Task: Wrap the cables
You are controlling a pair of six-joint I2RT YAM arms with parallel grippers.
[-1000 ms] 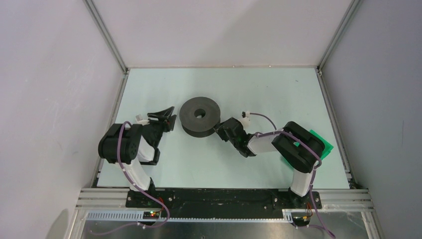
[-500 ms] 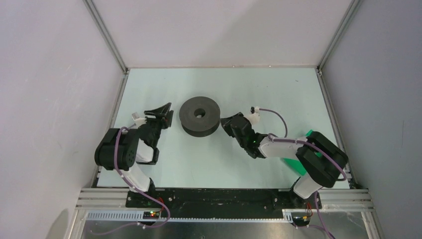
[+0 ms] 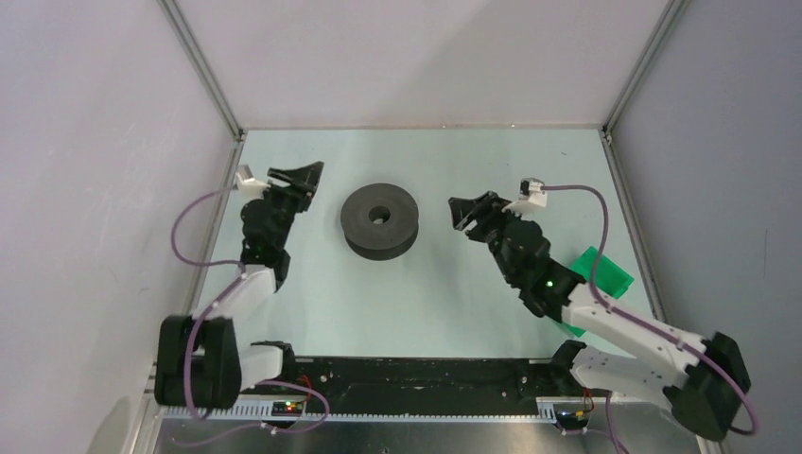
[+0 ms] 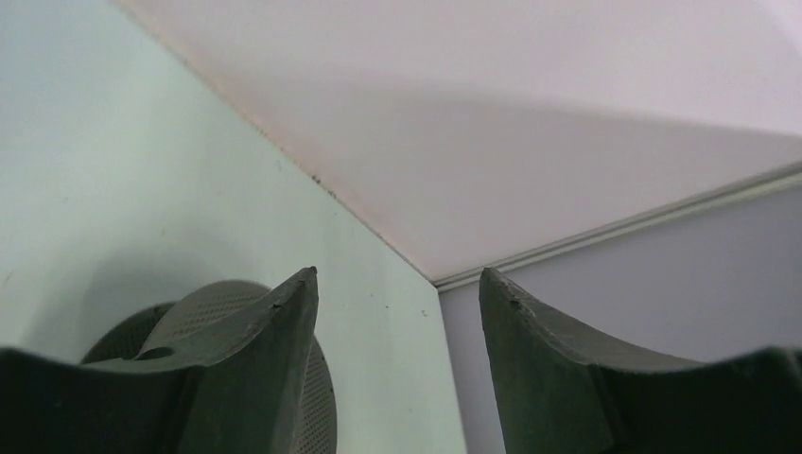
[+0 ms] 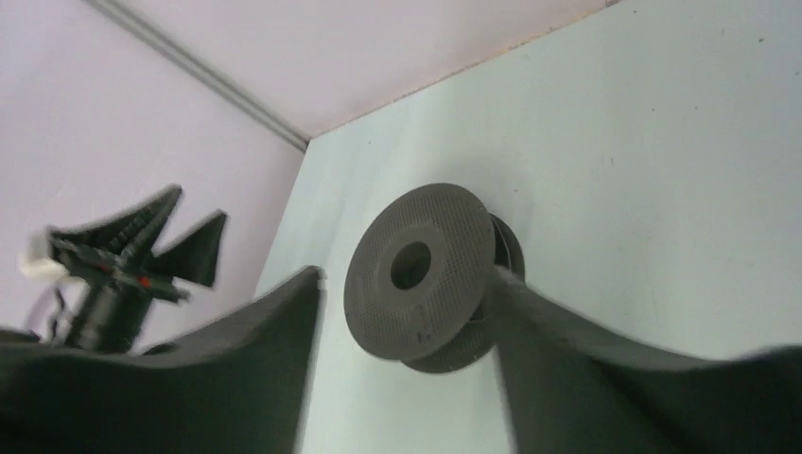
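Spool lay flat on the pale green table, bore hole facing up.

Left gripper sat left of the spool, apart from it, not touching. Jaws spread wide, empty. From the left wrist camera, part of the spool's mesh-textured flange showed behind one finger.

Right gripper sat right of the spool, also apart from it, tips turned toward it. Jaws wide, empty. The right wrist camera framed the spool between its two fingers, with the left gripper showing on the spool's far side.

Cables: strand too fine to make out in any view. A dark gap showed between the spool's two flanges in the right wrist view; could not tell whether any wire lay in it or elsewhere.

Green sheet lay flat well right of the spool, beyond the right gripper, partly under that arm. Purple cords looped off both wrists, clear of the spool.
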